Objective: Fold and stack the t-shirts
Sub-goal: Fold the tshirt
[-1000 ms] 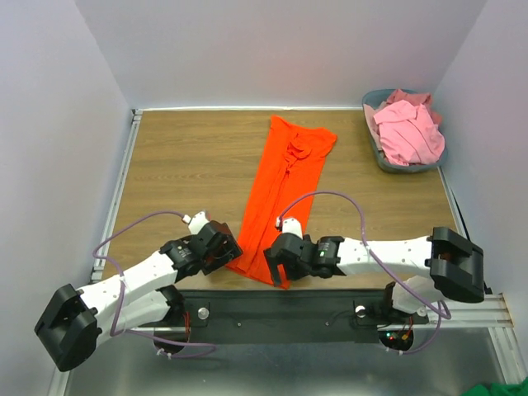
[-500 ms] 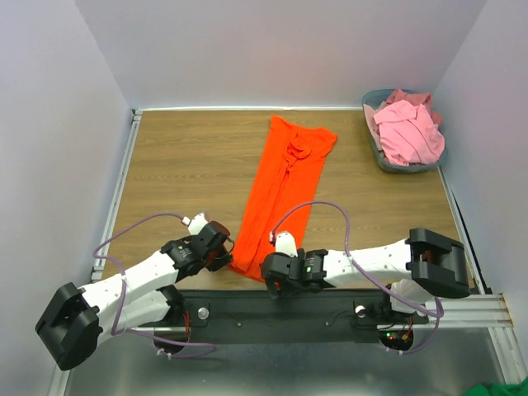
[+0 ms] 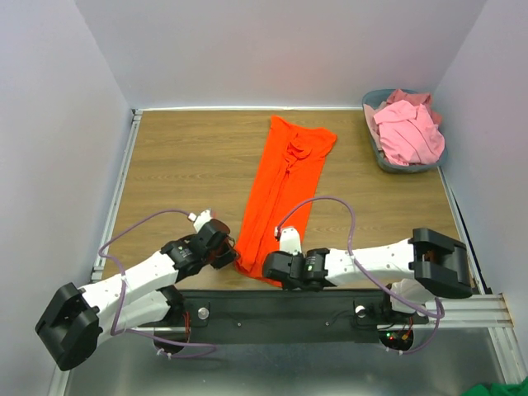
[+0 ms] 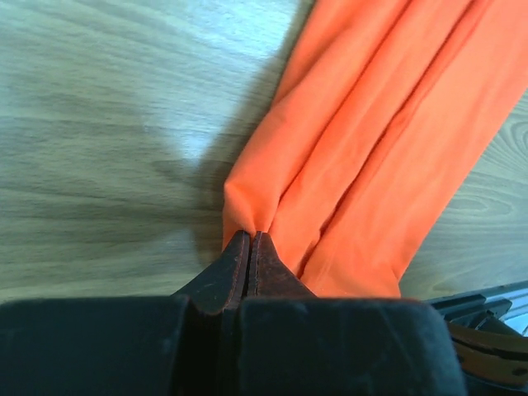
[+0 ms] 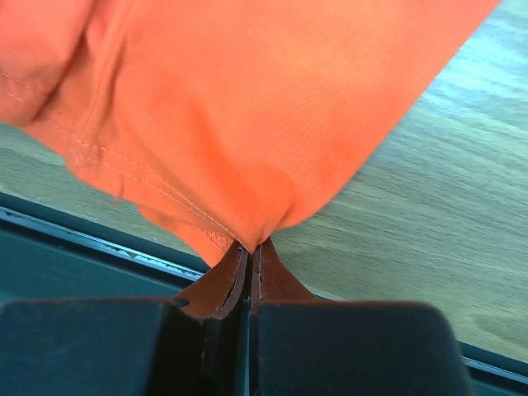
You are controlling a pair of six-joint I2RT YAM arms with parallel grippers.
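Note:
A bright orange-red t-shirt [image 3: 280,177], folded into a long narrow strip, lies down the middle of the table from the far side to the near edge. My left gripper [image 3: 233,254] is shut on the strip's near left corner; in the left wrist view the cloth [image 4: 363,140] bunches at the closed tips [image 4: 250,235]. My right gripper [image 3: 271,269] is shut on the near right corner, and the hem [image 5: 247,107] lifts from its tips [image 5: 250,245]. Pale pink t-shirts [image 3: 407,132] are piled in the basket at the far right.
A grey-blue plastic basket [image 3: 378,152] stands at the table's far right corner by the wall. The table's near edge and a black rail [image 3: 280,307] run just on the near side of both grippers. Bare wood [image 3: 181,165] lies left of the orange-red strip.
Both grippers have closed on the near end of the orange-red t-shirt. The right gripper stayed at the corner, and the hem is now pinched and slightly raised.

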